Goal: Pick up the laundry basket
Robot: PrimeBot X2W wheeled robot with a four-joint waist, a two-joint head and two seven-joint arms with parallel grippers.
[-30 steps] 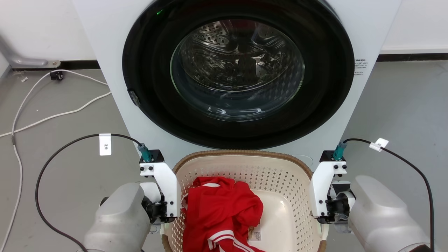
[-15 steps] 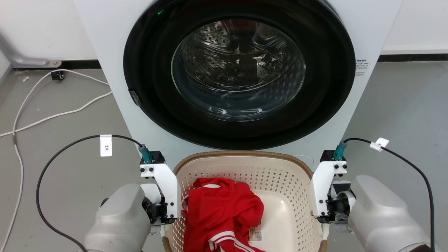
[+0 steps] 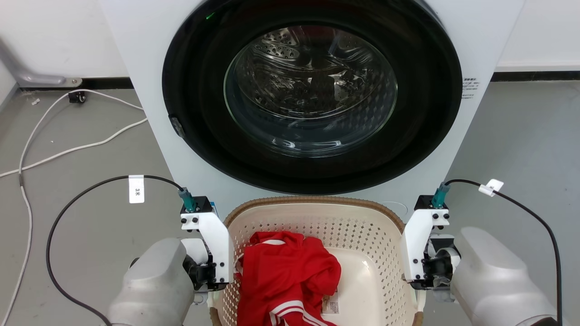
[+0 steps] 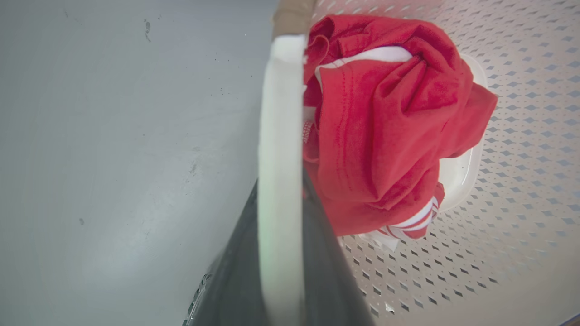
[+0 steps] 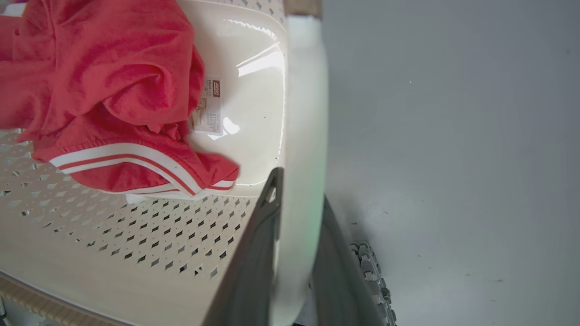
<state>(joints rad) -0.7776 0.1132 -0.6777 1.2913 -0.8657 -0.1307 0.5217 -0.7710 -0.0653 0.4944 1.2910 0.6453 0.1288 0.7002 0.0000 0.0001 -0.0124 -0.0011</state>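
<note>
The left gripper (image 4: 281,183) and right gripper (image 5: 299,185), each pinching a handle (image 4: 278,113) of the laundry basket (image 3: 317,219), should rise together and level, clear of the washing machine (image 3: 145,68).

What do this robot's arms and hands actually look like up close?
The forearms are smooth, rounded pale-grey shells. Each wrist carries a white plate with black screws, topped by a black block and teal plug. A black cable with a white tag loops from each plug. The fingers are long, flat and dark.
</note>
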